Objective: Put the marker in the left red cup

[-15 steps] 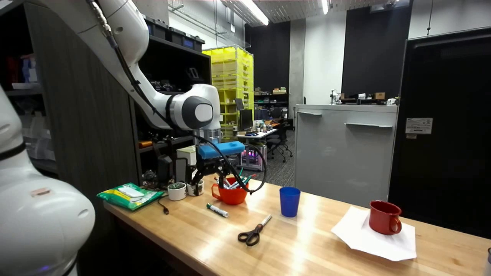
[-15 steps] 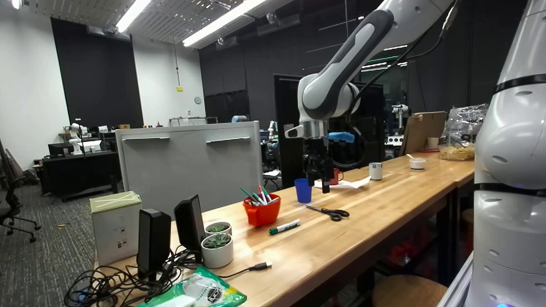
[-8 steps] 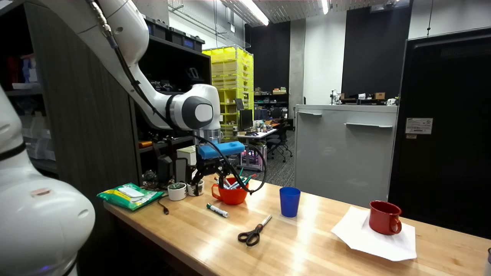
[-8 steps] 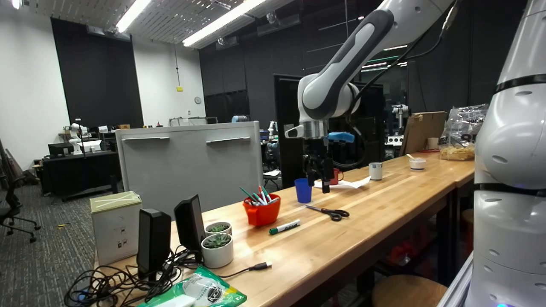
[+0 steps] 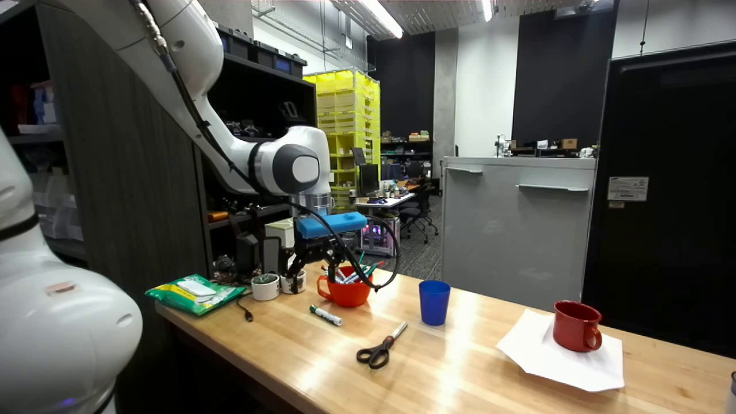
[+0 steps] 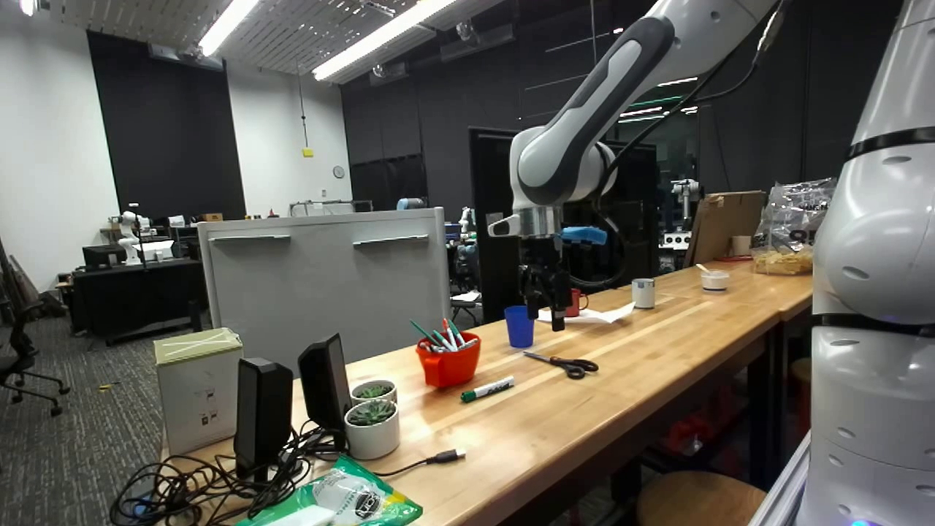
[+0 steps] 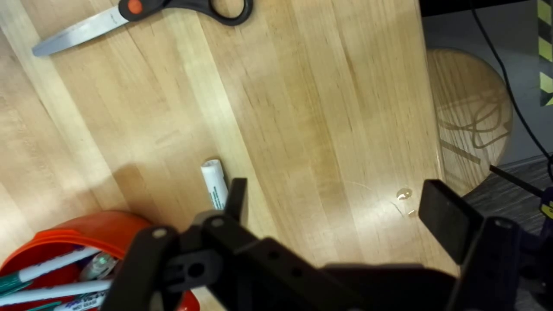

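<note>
The marker, white with a green cap, lies on the table beside the bright red cup in both exterior views. In the wrist view the marker is partly hidden behind one finger. The left red cup, bright orange-red with a handle, stands upright and holds several pens in both exterior views; part of it shows at the lower left of the wrist view. My gripper is wide open and empty, above the table, with the marker outside the fingers.
Black-handled scissors and a blue cup stand near the marker. A dark red mug sits on white paper. Potted plants, black speakers and a green bag are at one end. The table's front edge is close.
</note>
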